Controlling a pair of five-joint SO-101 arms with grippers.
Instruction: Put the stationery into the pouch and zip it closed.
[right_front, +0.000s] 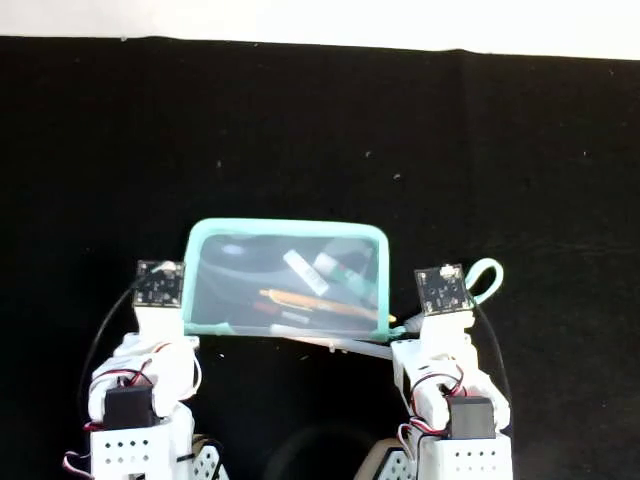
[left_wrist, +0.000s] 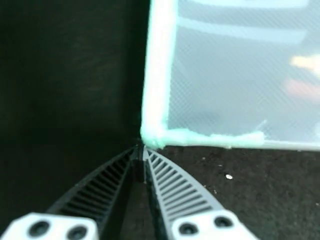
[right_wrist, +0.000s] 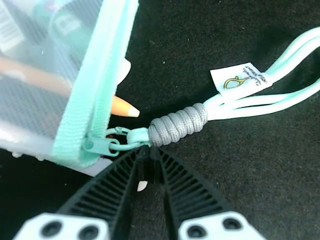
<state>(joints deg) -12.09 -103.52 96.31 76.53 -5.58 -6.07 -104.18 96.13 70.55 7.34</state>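
The translucent pouch (right_front: 285, 280) with mint trim lies flat on the black table and holds pens and other stationery. My left gripper (left_wrist: 138, 149) is shut at the pouch's near left corner (left_wrist: 152, 136), tips beside the trim. At the near right corner my right gripper (right_wrist: 145, 151) is shut on the zipper pull (right_wrist: 131, 137), where the mint clasp joins the grey wrapped cord (right_wrist: 180, 122). The slider (right_wrist: 97, 145) sits at that corner. An orange pencil tip (right_wrist: 124, 107) pokes out beside it.
The mint cord loop (right_front: 486, 278) with a white tag (right_wrist: 242, 80) lies to the right of the pouch. Black cloth (right_front: 320, 130) covers the table on all sides, with a white wall edge at the far back.
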